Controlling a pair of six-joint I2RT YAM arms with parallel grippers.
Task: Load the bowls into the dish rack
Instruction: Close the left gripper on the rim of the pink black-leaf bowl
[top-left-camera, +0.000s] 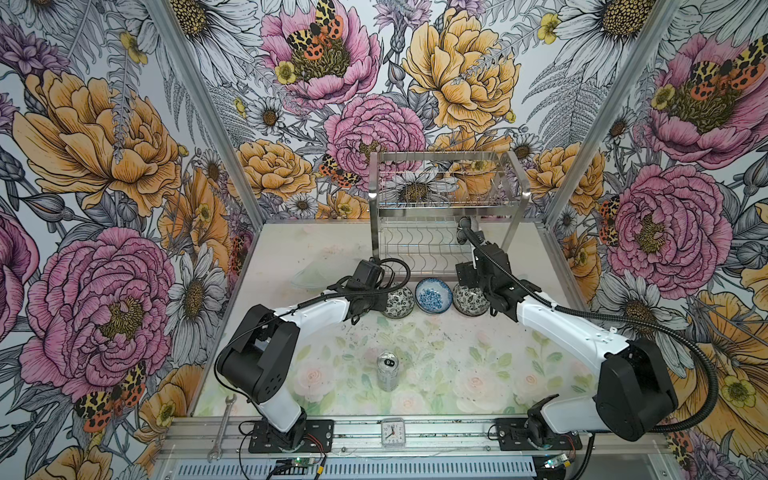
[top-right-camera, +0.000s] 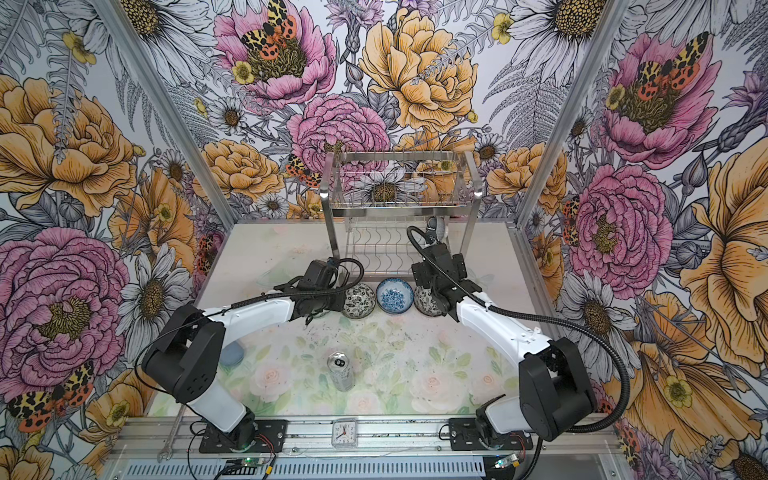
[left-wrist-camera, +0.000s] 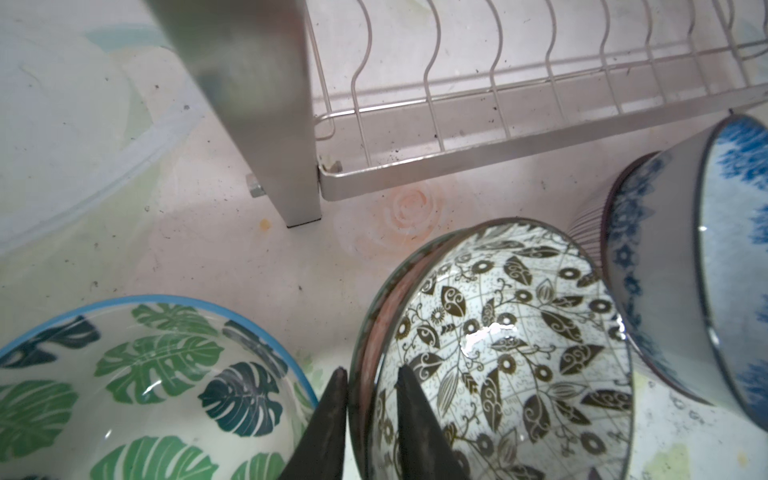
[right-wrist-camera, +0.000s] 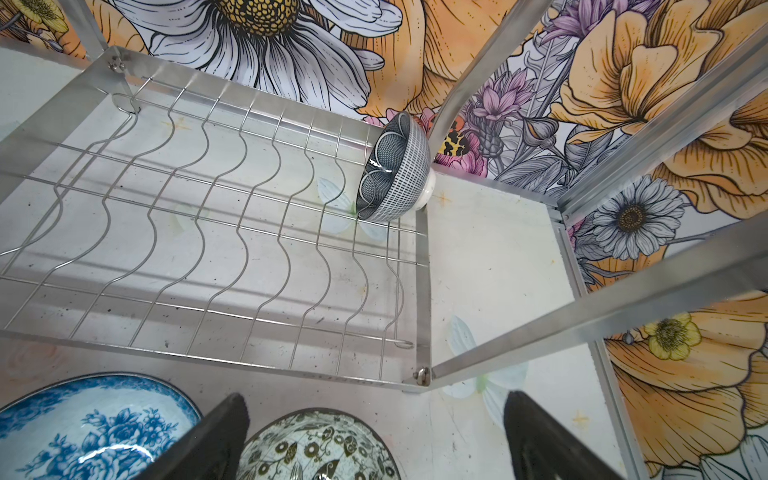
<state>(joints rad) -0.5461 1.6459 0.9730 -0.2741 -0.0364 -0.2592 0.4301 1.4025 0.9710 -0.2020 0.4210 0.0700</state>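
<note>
Three bowls stand in a row in front of the dish rack (top-left-camera: 449, 199): a black-and-white bowl (top-left-camera: 398, 300), a blue floral bowl (top-left-camera: 434, 295) and a second black-and-white bowl (top-left-camera: 467, 300). My left gripper (left-wrist-camera: 372, 370) is shut on the rim of the left black-and-white bowl (left-wrist-camera: 498, 353), one finger inside and one outside; the bowl is tilted. A green-leaf bowl (left-wrist-camera: 145, 386) sits beside it. My right gripper (right-wrist-camera: 376, 397) is open above the other black-and-white bowl (right-wrist-camera: 320, 449), by the rack's front right leg. A grey patterned bowl (right-wrist-camera: 395, 166) stands on edge in the rack's lower tier (right-wrist-camera: 208, 208).
A silver drink can (top-left-camera: 387, 371) stands mid-table towards the front. A small clock (top-left-camera: 392, 432) and a wrench (top-left-camera: 222, 428) lie on the front rail. A clear glass dish (top-left-camera: 307, 276) sits left of the rack. The rack's front left leg (left-wrist-camera: 286, 145) is close to my left gripper.
</note>
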